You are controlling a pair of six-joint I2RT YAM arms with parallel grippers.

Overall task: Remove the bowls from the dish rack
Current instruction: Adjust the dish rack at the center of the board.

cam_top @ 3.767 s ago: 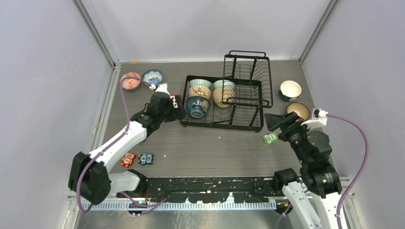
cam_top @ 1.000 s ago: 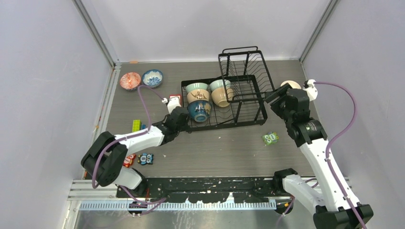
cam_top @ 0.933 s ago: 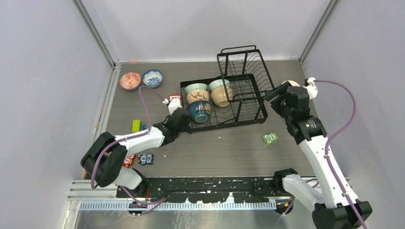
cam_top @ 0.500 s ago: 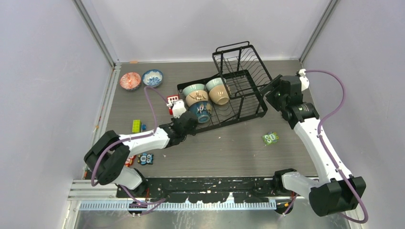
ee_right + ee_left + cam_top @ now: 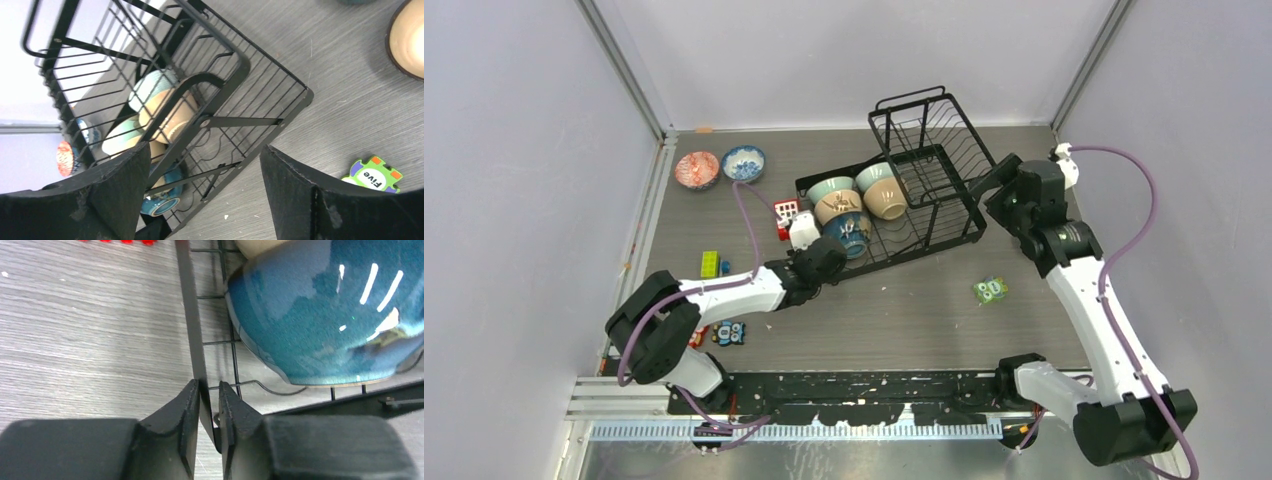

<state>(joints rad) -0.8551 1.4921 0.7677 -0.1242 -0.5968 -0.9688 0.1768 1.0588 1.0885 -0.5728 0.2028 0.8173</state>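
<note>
- You can read one word only: "Five", in dark letters on the white face of the flat green jigsaw-shaped toy piece [image 5: 372, 175], just beside the black wire dish rack [image 5: 245, 62].
- Nothing else is legible to you.

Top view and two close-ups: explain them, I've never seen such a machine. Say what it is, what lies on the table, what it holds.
Two robot arms work at a grey table. The wide picture looks from above; each close-up comes from a wrist camera. The black wire dish rack holds several ceramic bowls, one a dark blue glazed bowl. A red patterned bowl, a blue-and-white patterned bowl and a green puzzle piece lie outside. The left fingers straddle the rack's rim; the right fingers are open, empty.
</note>
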